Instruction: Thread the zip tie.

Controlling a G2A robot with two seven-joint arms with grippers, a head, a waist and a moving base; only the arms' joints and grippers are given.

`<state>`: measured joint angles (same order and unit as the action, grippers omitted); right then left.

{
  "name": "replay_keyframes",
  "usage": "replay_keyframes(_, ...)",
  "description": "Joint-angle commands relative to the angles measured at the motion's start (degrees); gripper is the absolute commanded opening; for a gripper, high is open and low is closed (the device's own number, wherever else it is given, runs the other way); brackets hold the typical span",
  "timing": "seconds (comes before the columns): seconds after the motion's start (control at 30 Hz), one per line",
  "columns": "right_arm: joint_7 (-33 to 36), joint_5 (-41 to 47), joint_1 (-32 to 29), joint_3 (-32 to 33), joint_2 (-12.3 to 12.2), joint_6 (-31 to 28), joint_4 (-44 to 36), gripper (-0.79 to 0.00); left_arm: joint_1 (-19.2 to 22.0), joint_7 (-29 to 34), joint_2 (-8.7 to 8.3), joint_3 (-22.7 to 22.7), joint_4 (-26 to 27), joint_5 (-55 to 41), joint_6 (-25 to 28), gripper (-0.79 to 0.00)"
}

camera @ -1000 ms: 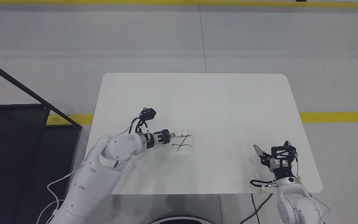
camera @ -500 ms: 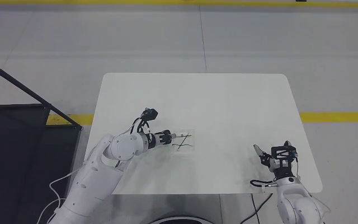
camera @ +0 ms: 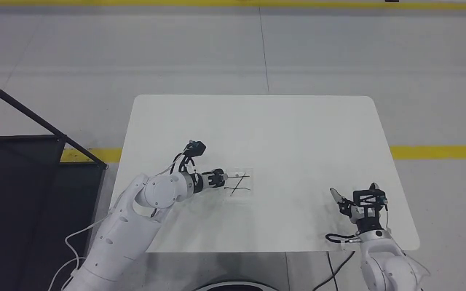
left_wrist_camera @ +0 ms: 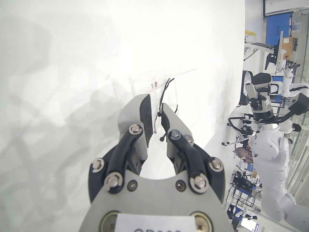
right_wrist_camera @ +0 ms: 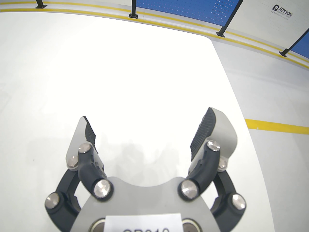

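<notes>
Table (camera: 313, 131): one
Grippers: two, left gripper (left_wrist_camera: 156, 103) and right gripper (right_wrist_camera: 148, 114)
Clear tray (left_wrist_camera: 187, 71): one
Black zip ties (camera: 238, 180): at least two
White zip ties (left_wrist_camera: 154, 124): at least one

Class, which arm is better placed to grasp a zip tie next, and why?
Left. The left gripper is right at the zip ties; the right gripper, jaws open, is far off by the near right corner of the table.
</notes>
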<state>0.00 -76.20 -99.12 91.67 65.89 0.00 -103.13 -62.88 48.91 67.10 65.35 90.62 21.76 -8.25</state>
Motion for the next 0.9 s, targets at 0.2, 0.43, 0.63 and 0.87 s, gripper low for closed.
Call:
replay_keyframes(0.2, 0.00, 0.00, 0.00, 0.00, 0.00, 0.00, 0.00, 0.000, -0.02, -0.16, -0.07, 0.04, 0.06, -0.17, 0.14, -0.671)
replay_keyframes(0.43, 0.00, 0.00, 0.00, 0.00, 0.00, 0.00, 0.00, 0.000, -0.06, -0.25, -0.14, 0.08, 0.22, -0.30, 0.22, -0.705)
replay_keyframes(0.63, 0.00, 0.00, 0.00, 0.00, 0.00, 0.00, 0.00, 0.000, -0.27, -0.27, -0.26, 0.38, 0.54, -0.36, 0.15, -0.773)
replay_keyframes(0.87, 0.00, 0.00, 0.00, 0.00, 0.00, 0.00, 0.00, 0.000, -0.69, -0.60, -0.46, 1.18, 1.15, -0.66, 0.28, -0.785)
